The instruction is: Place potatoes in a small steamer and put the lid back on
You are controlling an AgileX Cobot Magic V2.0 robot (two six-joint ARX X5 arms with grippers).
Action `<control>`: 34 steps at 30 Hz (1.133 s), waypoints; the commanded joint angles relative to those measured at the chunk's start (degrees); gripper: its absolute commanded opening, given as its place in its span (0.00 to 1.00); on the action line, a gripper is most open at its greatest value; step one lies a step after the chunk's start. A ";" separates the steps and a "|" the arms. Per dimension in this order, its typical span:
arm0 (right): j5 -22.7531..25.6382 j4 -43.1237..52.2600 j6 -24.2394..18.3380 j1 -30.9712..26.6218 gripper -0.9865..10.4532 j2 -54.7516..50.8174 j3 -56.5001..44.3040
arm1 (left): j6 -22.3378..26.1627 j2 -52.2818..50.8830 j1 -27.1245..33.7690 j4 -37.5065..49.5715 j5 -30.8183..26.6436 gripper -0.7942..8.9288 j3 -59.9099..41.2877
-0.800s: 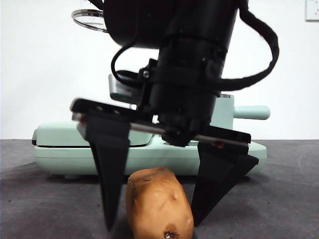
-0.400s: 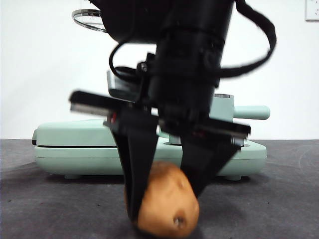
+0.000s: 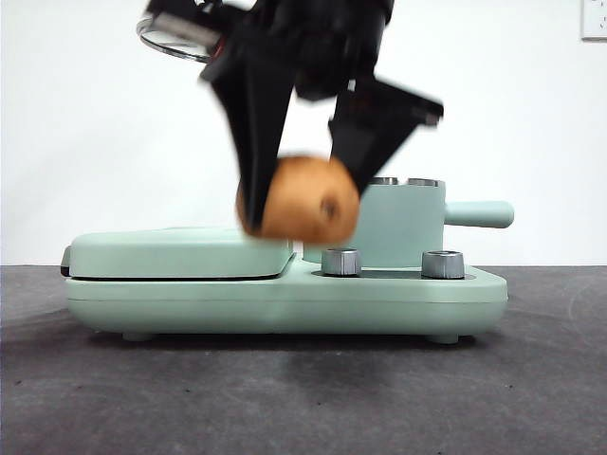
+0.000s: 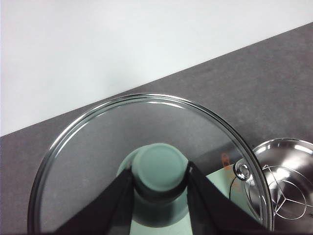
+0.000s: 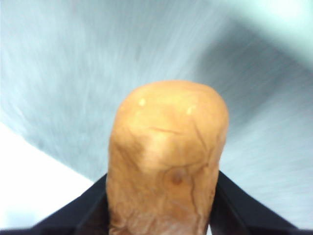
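My right gripper [image 3: 302, 210] is shut on the orange-brown potato [image 3: 302, 199] and holds it in the air in front of the appliance, about level with the steamer's rim. The potato shows sharply in the lower middle of the right wrist view [image 5: 166, 161], the background blurred by motion. The mint green steamer [image 3: 403, 226] stands behind it, with its stubby handle [image 3: 479, 213] pointing right. My left gripper [image 4: 159, 172] is shut on the mint green knob [image 4: 159, 169] of the clear glass lid [image 4: 98, 142] and holds it high up; the lid's rim shows in the front view [image 3: 173, 38] at the top left.
The flat mint green griddle [image 3: 180, 254] lies left of the steamer on the shared base [image 3: 285, 299], which has two steel dials [image 3: 341, 262]. The open steamer's steel inside [image 4: 286, 181] shows below the lid. The table top [image 3: 303, 398] is dark grey.
My right gripper closed on the potato on the table, then lifted it up to the height of the steamer. The lid stays held high at the top left.
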 commanded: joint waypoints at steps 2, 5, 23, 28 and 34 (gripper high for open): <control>0.44 -3.34 -5.01 -4.44 0.18 0.72 8.07 | 0.20 0.07 -0.07 1.53 0.17 0.09 1.97; 0.46 -4.15 -7.39 -8.90 0.18 0.74 13.00 | 0.17 0.07 0.24 1.53 0.17 0.09 1.97; -1.79 2.47 -16.37 -27.30 0.18 5.70 24.81 | -0.55 0.09 0.26 1.51 0.20 0.09 1.97; -1.95 5.11 -17.90 -27.69 0.18 10.27 25.00 | -0.94 0.09 0.26 1.29 0.20 0.09 1.97; -1.77 9.33 -19.47 -27.85 0.18 14.88 25.09 | -1.01 0.09 0.22 0.74 0.17 0.09 1.97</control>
